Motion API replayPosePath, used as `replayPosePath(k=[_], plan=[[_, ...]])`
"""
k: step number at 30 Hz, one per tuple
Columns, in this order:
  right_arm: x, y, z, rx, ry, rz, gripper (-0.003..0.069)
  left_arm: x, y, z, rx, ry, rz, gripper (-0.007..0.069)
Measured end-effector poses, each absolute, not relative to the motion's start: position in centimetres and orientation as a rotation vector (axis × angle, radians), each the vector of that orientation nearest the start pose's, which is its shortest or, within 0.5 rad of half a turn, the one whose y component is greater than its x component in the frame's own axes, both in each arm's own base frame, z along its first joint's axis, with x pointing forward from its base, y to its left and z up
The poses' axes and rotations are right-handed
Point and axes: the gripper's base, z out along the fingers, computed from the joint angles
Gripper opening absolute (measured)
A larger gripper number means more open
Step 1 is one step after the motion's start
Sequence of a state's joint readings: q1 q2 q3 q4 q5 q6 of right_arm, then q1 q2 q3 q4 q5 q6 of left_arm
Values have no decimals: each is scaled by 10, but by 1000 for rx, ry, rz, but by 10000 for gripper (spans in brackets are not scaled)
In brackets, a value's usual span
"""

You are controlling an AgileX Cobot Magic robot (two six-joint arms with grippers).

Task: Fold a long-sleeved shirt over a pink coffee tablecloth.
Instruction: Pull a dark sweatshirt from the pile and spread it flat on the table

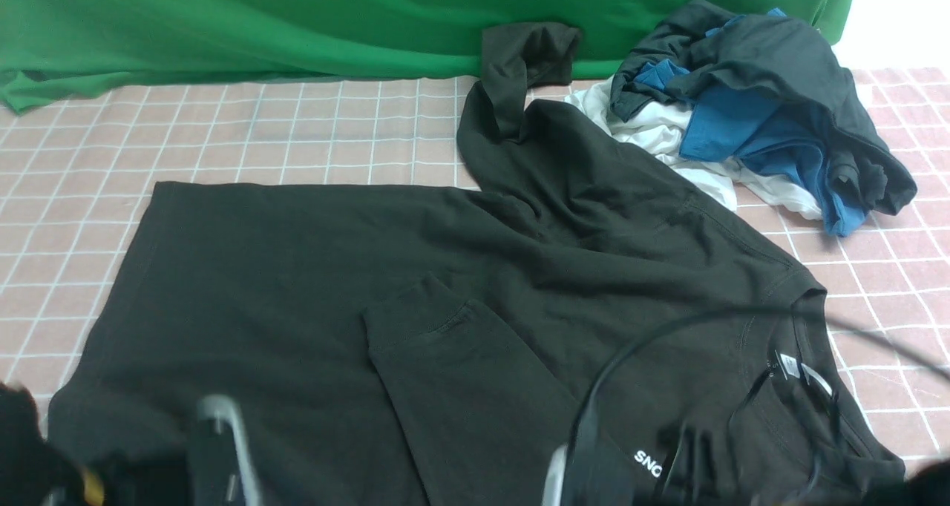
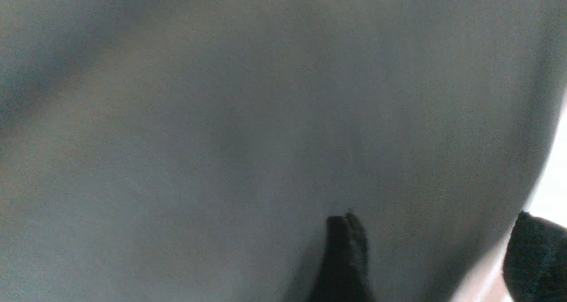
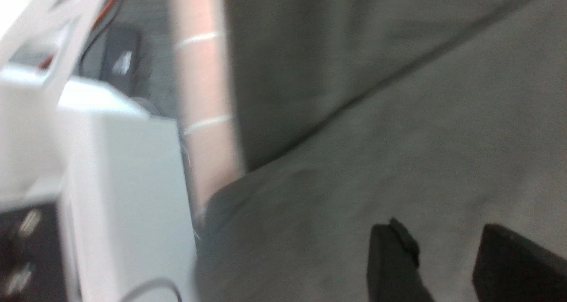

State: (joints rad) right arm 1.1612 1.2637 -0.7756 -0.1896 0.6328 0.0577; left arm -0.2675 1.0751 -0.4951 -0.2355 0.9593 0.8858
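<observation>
The black long-sleeved shirt lies spread on the pink coffee tablecloth. Its neck with a white label points right. One sleeve is folded across the body, with its cuff at the middle; the other sleeve trails toward the back. My left gripper is open just above the shirt, its fingers wide apart and empty. My right gripper is half open over the shirt, with only flat fabric between its fingers. Both arms show only as blurred parts along the front view's bottom edge.
A heap of dark grey, blue and white clothes lies at the back right, touching the shirt's shoulder. A plain green cloth hangs along the back. The white robot base stands beside the tablecloth's near edge.
</observation>
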Motion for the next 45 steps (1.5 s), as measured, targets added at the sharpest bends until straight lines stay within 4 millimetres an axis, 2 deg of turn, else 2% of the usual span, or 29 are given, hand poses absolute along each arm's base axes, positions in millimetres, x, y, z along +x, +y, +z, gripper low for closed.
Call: replayPosePath(k=[1, 2, 3, 5, 7, 11, 15, 19, 20, 23, 24, 26, 28, 30, 37, 41, 44, 45], plan=[[112, 212, 251, -1420, 2168, 253, 293, 138, -60, 213, 1334, 2557, -287, 384], [114, 211, 252, -1410, 2171, 252, 293, 139, -62, 216, 1300, 2554, -298, 361], [130, 205, 256, -1279, 2222, 257, 293, 146, -71, 235, 1141, 2503, -400, 258], [149, 197, 262, -1145, 2262, 254, 293, 152, -78, 257, 1018, 2420, -476, 144], [177, 183, 274, -964, 2297, 235, 293, 157, -83, 278, 918, 2331, -528, 55], [232, 158, 296, -662, 2331, 211, 293, 160, -84, 299, 772, 2233, -541, 18], [282, 141, 305, -524, 2367, 219, 293, 162, -82, 302, 748, 2202, -500, 17], [335, 128, 297, -496, 2446, 214, 296, 162, -78, 301, 795, 2197, -432, 17], [351, 127, 289, -504, 2464, 210, 303, 162, -77, 301, 805, 2192, -410, 17], [387, 128, 278, -545, 2466, 187, 356, 165, -76, 303, 805, 2158, -371, 17], [391, 128, 276, -547, 2465, 186, 360, 165, -76, 303, 806, 2155, -368, 17], [415, 135, 271, -601, 2443, 174, 421, 168, -75, 305, 804, 2117, -333, 17], [423, 138, 271, -631, 2432, 170, 446, 169, -75, 306, 801, 2107, -323, 17], [443, 145, 271, -693, 2390, 154, 476, 170, -74, 306, 802, 2100, -311, 17], [476, 155, 270, -801, 2291, 113, 489, 170, -74, 306, 805, 2099, -309, 17], [491, 161, 261, -832, 2259, 118, 488, 169, -74, 306, 809, 2101, -310, 17], [504, 165, 242, -840, 2242, 112, 488, 169, -74, 306, 811, 2104, -311, 17], [505, 165, 241, -841, 2238, 110, 488, 169, -74, 306, 813, 2104, -311, 17]])
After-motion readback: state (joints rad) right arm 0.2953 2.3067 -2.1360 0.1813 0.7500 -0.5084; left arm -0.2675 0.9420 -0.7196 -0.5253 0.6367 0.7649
